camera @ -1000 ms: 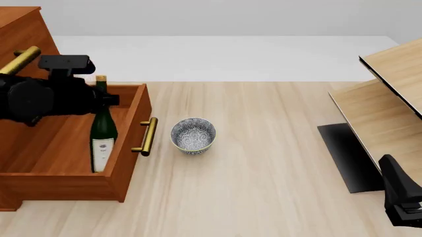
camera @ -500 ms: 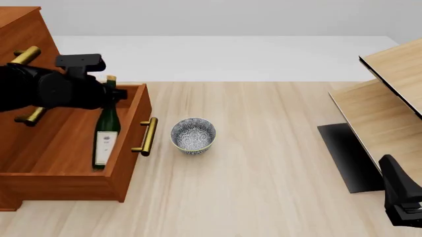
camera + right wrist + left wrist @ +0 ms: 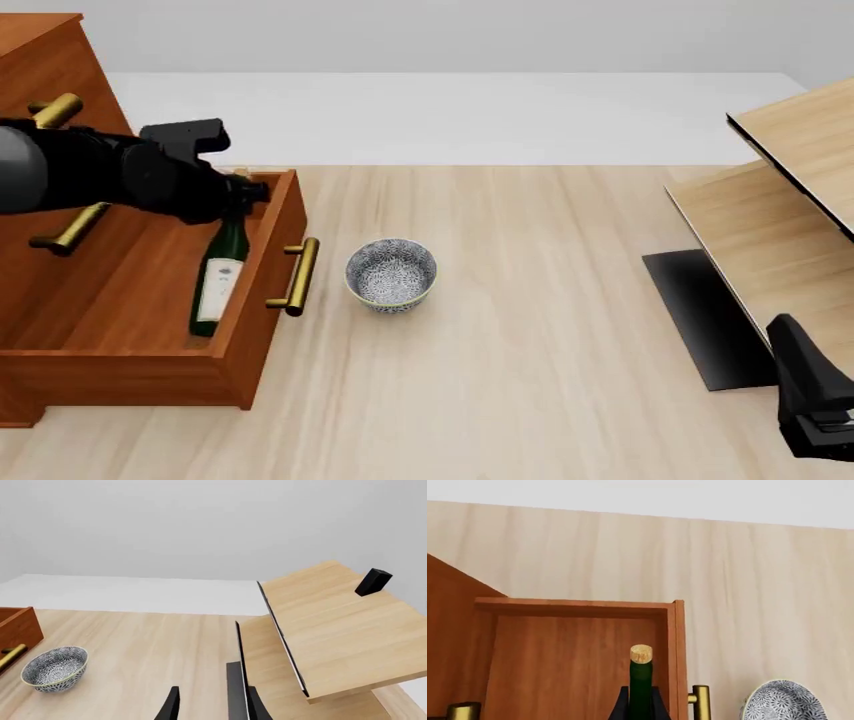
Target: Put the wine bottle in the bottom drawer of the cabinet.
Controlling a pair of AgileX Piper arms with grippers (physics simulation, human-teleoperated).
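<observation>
The dark green wine bottle (image 3: 219,272) leans steeply inside the open bottom drawer (image 3: 127,366) of the reddish-brown cabinet (image 3: 40,62). Its base rests on the drawer floor and its cork points toward the drawer's far right corner. My left gripper (image 3: 236,206) is shut on the bottle's neck. In the left wrist view the cork (image 3: 640,654) stands just past the black fingers (image 3: 621,706) that flank the neck. My right gripper (image 3: 212,711) is open and holds nothing, low at the front right (image 3: 814,405).
A speckled grey bowl (image 3: 391,272) stands on the table just right of the drawer's brass handle (image 3: 296,277). A pale wood shelf unit (image 3: 787,195) with a black base panel fills the right side, close to the right arm. Upper drawer handles (image 3: 64,232) stick out behind the left arm.
The left gripper has moved right and down with the bottle's neck, tipping the bottle from upright to a steep lean in the drawer. The right arm has not moved.
</observation>
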